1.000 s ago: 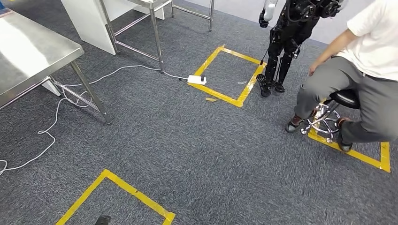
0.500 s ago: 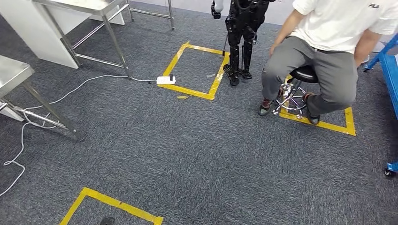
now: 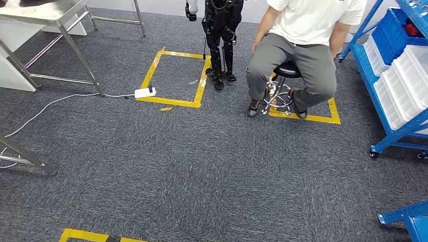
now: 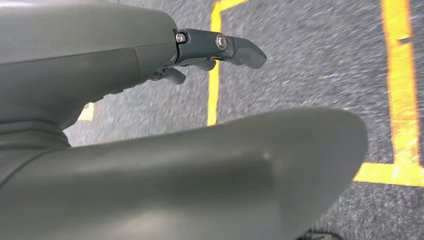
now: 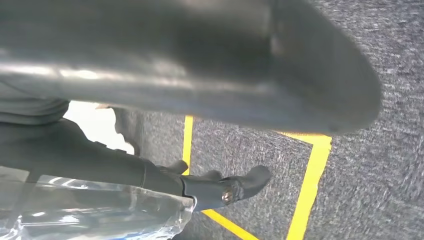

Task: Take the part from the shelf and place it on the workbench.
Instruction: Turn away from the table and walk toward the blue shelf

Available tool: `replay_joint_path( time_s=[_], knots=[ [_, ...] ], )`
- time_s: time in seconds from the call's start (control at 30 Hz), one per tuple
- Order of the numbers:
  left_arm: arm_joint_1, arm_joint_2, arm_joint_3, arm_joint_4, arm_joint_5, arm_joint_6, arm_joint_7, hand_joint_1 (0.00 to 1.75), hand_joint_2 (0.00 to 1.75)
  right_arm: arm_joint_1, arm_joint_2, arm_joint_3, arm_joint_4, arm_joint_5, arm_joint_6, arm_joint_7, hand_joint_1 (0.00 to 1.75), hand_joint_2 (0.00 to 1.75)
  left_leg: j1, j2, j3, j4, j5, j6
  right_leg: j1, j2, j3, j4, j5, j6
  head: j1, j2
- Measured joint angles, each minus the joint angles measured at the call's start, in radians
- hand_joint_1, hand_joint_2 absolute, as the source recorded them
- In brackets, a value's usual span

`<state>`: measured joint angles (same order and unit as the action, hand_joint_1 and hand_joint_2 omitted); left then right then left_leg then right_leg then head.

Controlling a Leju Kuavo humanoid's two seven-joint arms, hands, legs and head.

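- Right hand (image 5: 220, 192) clamped on a crinkly clear plastic-bagged part (image 5: 95, 210), dark fingers (image 5: 250, 181) curled along it above the grey carpet (image 3: 202, 166).
- Left hand (image 4: 220, 47) loosely apart, holding nothing.
- Best carried level, turning toward the blue shelf at right, away from the steel-legged counter (image 3: 48, 12) far left.
- Wide berth for the seated person (image 3: 303, 40).

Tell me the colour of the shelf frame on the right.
Blue shelf frame, clearest in the head view.
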<state>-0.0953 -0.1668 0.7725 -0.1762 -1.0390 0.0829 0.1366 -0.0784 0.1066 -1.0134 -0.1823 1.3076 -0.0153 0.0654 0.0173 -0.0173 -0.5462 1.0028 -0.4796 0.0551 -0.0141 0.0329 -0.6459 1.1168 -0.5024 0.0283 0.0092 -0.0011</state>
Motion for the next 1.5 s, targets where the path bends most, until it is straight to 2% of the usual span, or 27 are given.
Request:
replay_joint_path(
  time_s=[0.07, 0.13, 0.2, 0.23, 0.3, 0.37, 0.4, 0.47, 0.53, 0.6, 0.63, 0.67, 0.73, 0.77, 0.83, 0.9, 0.97, 1.03, 1.1, 1.13, 1.17, 1.2, 1.27, 1.33, 1.4, 1.43, 1.5],
  knots=[
    [0.001, 0.000, 0.000, 0.000, -0.003, 0.000, -0.001, 0.00, 0.00, -0.003, -0.001, 0.002, 0.000, 0.000, 0.000, -0.002, 0.00, 0.00, -0.004, 0.032, -0.001, 0.000, -0.002, 0.004, -0.003, -0.020, -0.065, 0.124, -0.048, -0.003, 0.004, 0.000],
    [0.001, -0.001, 0.000, 0.000, -0.006, 0.000, -0.001, 0.00, 0.00, -0.001, -0.001, 0.004, 0.000, 0.000, 0.000, -0.002, 0.00, 0.00, -0.004, 0.061, -0.002, 0.001, -0.003, 0.003, -0.008, -0.023, -0.077, 0.155, -0.048, 0.010, 0.006, 0.000],
    [0.000, -0.001, -0.001, 0.000, -0.012, 0.000, 0.001, 0.00, 0.00, -0.001, -0.001, 0.005, 0.000, 0.000, 0.000, -0.002, 0.00, 0.00, -0.005, 0.086, 0.002, 0.001, -0.006, -0.002, -0.016, -0.048, -0.004, 0.032, 0.000, 0.031, 0.007, 0.000],
    [-0.001, -0.001, -0.001, 0.000, -0.015, 0.000, 0.003, 0.00, 0.00, -0.002, 0.000, 0.005, 0.000, 0.000, 0.000, -0.002, 0.00, 0.00, -0.007, 0.096, 0.004, 0.002, -0.009, -0.007, -0.015, -0.066, 0.036, -0.037, 0.020, 0.035, 0.008, 0.000],
    [-0.005, -0.001, -0.002, 0.000, -0.023, 0.001, 0.007, 0.00, 0.00, -0.006, 0.002, 0.006, 0.000, -0.002, 0.000, 0.002, 0.00, 0.00, -0.011, 0.115, 0.009, 0.003, -0.015, -0.021, -0.010, -0.085, 0.077, -0.110, 0.038, 0.026, 0.005, 0.000],
    [-0.009, -0.002, -0.003, 0.000, -0.027, 0.002, 0.009, 0.00, 0.00, -0.005, 0.003, 0.006, 0.000, -0.003, 0.000, 0.006, 0.00, 0.00, -0.008, 0.129, 0.014, 0.002, -0.018, -0.035, -0.003, -0.067, 0.073, -0.110, 0.039, 0.007, 0.002, 0.000],
    [-0.011, -0.003, -0.005, 0.000, -0.028, 0.002, 0.010, 0.00, 0.00, -0.003, 0.003, 0.006, 0.000, -0.003, 0.000, 0.008, 0.00, 0.00, -0.004, 0.126, 0.015, 0.006, -0.023, -0.041, -0.005, -0.057, 0.074, -0.112, 0.041, -0.001, 0.003, 0.000],
    [-0.012, -0.003, -0.011, 0.000, -0.029, 0.003, 0.011, 0.00, 0.00, -0.001, 0.004, 0.006, 0.000, -0.003, 0.000, 0.010, 0.00, 0.00, 0.004, 0.085, -0.002, 0.055, -0.061, -0.049, -0.011, -0.039, 0.079, -0.116, 0.045, -0.019, -0.002, 0.000],
    [-0.011, -0.003, -0.016, 0.000, -0.030, 0.004, 0.013, 0.00, 0.00, -0.003, 0.004, 0.006, 0.000, -0.003, -0.001, 0.010, 0.00, 0.00, 0.006, 0.034, -0.058, 0.179, -0.132, -0.051, -0.009, -0.020, 0.078, -0.116, 0.048, -0.030, -0.010, 0.000],
    [-0.009, -0.003, -0.017, 0.000, -0.031, 0.004, 0.014, 0.00, 0.00, -0.003, 0.004, 0.006, 0.000, -0.003, -0.001, 0.010, 0.00, 0.00, 0.005, 0.019, -0.111, 0.283, -0.168, -0.050, -0.001, 0.005, 0.076, -0.116, 0.049, -0.034, -0.013, 0.000],
    [-0.008, -0.003, -0.017, 0.000, -0.031, 0.004, 0.015, 0.00, 0.00, -0.002, 0.004, 0.006, 0.000, -0.003, -0.001, 0.010, 0.00, 0.00, 0.005, 0.016, -0.116, 0.285, -0.155, -0.047, 0.002, 0.019, 0.076, -0.115, 0.049, -0.034, -0.012, 0.000],
    [-0.008, -0.003, -0.018, 0.000, -0.031, 0.004, 0.015, 0.00, 0.00, -0.001, 0.005, 0.006, 0.000, -0.003, -0.001, 0.010, 0.00, 0.00, 0.005, 0.012, -0.100, 0.245, -0.122, -0.042, 0.003, 0.034, 0.077, -0.114, 0.049, -0.034, -0.012, 0.000],
    [-0.009, -0.002, -0.018, 0.000, -0.033, 0.004, 0.015, 0.00, 0.00, -0.002, 0.007, 0.006, 0.000, -0.002, -0.001, 0.010, 0.00, 0.00, 0.005, -0.026, -0.040, 0.111, -0.048, -0.032, 0.006, 0.060, 0.078, -0.111, 0.049, -0.033, -0.012, 0.000],
    [-0.009, -0.002, -0.018, 0.000, -0.035, 0.004, 0.015, 0.00, 0.00, -0.003, 0.008, 0.006, 0.000, -0.001, -0.001, 0.010, 0.00, 0.00, 0.004, -0.043, -0.016, 0.059, -0.027, -0.029, 0.007, 0.072, 0.076, -0.110, 0.050, -0.031, -0.012, 0.000],
    [-0.010, -0.001, -0.019, 0.000, -0.038, 0.004, 0.016, 0.00, 0.00, -0.004, 0.009, 0.007, 0.000, 0.001, -0.002, 0.010, 0.00, 0.00, 0.000, -0.054, -0.001, 0.022, -0.021, -0.025, 0.008, 0.091, 0.069, -0.110, 0.053, -0.022, -0.012, 0.000],
    [-0.012, -0.002, -0.019, 0.000, -0.039, 0.004, 0.018, 0.00, 0.00, -0.001, 0.009, 0.008, 0.001, 0.004, -0.003, 0.010, 0.00, 0.00, -0.003, -0.032, 0.003, 0.012, -0.013, -0.015, 0.006, 0.100, 0.058, -0.112, 0.057, -0.011, -0.012, 0.000],
    [-0.014, -0.003, -0.019, 0.000, -0.040, 0.005, 0.018, 0.00, 0.00, 0.001, 0.011, 0.009, 0.001, 0.005, -0.003, 0.010, 0.00, 0.00, -0.001, -0.008, 0.008, -0.004, -0.003, -0.002, 0.010, 0.057, 0.033, -0.075, 0.038, -0.008, -0.009, 0.000],
    [-0.012, -0.002, -0.019, 0.000, -0.041, 0.007, 0.018, 0.00, 0.00, -0.002, 0.012, 0.012, 0.001, 0.005, -0.003, 0.008, 0.00, 0.00, -0.003, 0.021, 0.010, -0.011, -0.001, 0.005, 0.009, -0.001, -0.026, 0.042, -0.016, -0.014, -0.005, 0.000],
    [-0.010, -0.002, -0.019, 0.000, -0.041, 0.012, 0.018, 0.00, 0.00, -0.003, 0.012, 0.014, 0.001, 0.005, -0.003, 0.003, 0.00, 0.00, -0.005, 0.051, 0.009, -0.011, -0.002, 0.005, 0.003, -0.018, -0.083, 0.157, -0.057, -0.009, -0.003, 0.000],
    [-0.010, -0.002, -0.019, 0.000, -0.041, 0.016, 0.018, 0.00, 0.00, -0.003, 0.013, 0.014, 0.001, 0.005, -0.003, -0.002, 0.00, 0.00, -0.005, 0.065, 0.009, -0.010, -0.003, 0.004, -0.002, -0.021, -0.088, 0.169, -0.056, -0.001, -0.002, 0.000],
    [-0.011, -0.002, -0.019, 0.000, -0.041, 0.020, 0.018, 0.00, 0.00, -0.002, 0.013, 0.014, 0.001, 0.005, -0.003, -0.007, 0.00, 0.00, -0.005, 0.077, 0.010, -0.010, -0.005, 0.001, -0.006, -0.027, -0.070, 0.140, -0.041, 0.011, -0.001, 0.000],
    [-0.011, -0.002, -0.019, 0.000, -0.040, 0.026, 0.017, 0.00, 0.00, -0.001, 0.014, 0.014, 0.001, 0.005, -0.004, -0.012, 0.00, 0.00, -0.004, 0.090, 0.013, -0.010, -0.007, -0.003, -0.012, -0.042, -0.032, 0.073, -0.015, 0.023, -0.001, 0.000],
    [-0.011, 0.002, -0.018, -0.001, -0.038, 0.036, 0.016, 0.00, 0.00, -0.004, 0.016, 0.015, 0.001, 0.007, -0.004, -0.021, 0.00, 0.00, -0.008, 0.111, 0.020, -0.008, -0.016, -0.015, -0.014, -0.089, 0.043, -0.062, 0.028, 0.033, 0.002, 0.000],
    [-0.011, 0.007, -0.017, -0.001, -0.038, 0.044, 0.015, 0.00, 0.00, -0.007, 0.022, 0.018, 0.002, 0.012, -0.005, -0.028, 0.00, 0.00, -0.012, 0.130, 0.028, -0.006, -0.024, -0.028, -0.010, -0.106, 0.070, -0.109, 0.041, 0.022, -0.001, 0.000],
    [-0.014, 0.009, -0.016, -0.001, -0.036, 0.053, 0.015, 0.00, 0.00, -0.006, 0.025, 0.022, 0.002, 0.019, -0.006, -0.038, 0.00, 0.00, -0.008, 0.146, 0.034, -0.006, -0.029, -0.039, -0.009, -0.081, 0.071, -0.110, 0.043, 0.007, -0.005, 0.000],
    [-0.016, 0.011, -0.016, -0.002, -0.033, 0.059, 0.014, 0.00, 0.00, -0.005, 0.027, 0.024, 0.002, 0.023, -0.006, -0.042, 0.00, 0.00, -0.002, 0.135, 0.034, 0.002, -0.038, -0.044, -0.011, -0.069, 0.072, -0.111, 0.044, 0.000, -0.007, 0.000],
    [-0.017, 0.015, -0.014, -0.002, -0.021, 0.069, 0.008, 0.00, 0.00, -0.008, 0.031, 0.030, 0.002, 0.034, -0.005, -0.048, 0.00, 0.00, 0.005, 0.080, 0.006, 0.073, -0.088, -0.050, -0.015, -0.046, 0.075, -0.114, 0.046, -0.017, -0.010, 0.000]
  ],
)
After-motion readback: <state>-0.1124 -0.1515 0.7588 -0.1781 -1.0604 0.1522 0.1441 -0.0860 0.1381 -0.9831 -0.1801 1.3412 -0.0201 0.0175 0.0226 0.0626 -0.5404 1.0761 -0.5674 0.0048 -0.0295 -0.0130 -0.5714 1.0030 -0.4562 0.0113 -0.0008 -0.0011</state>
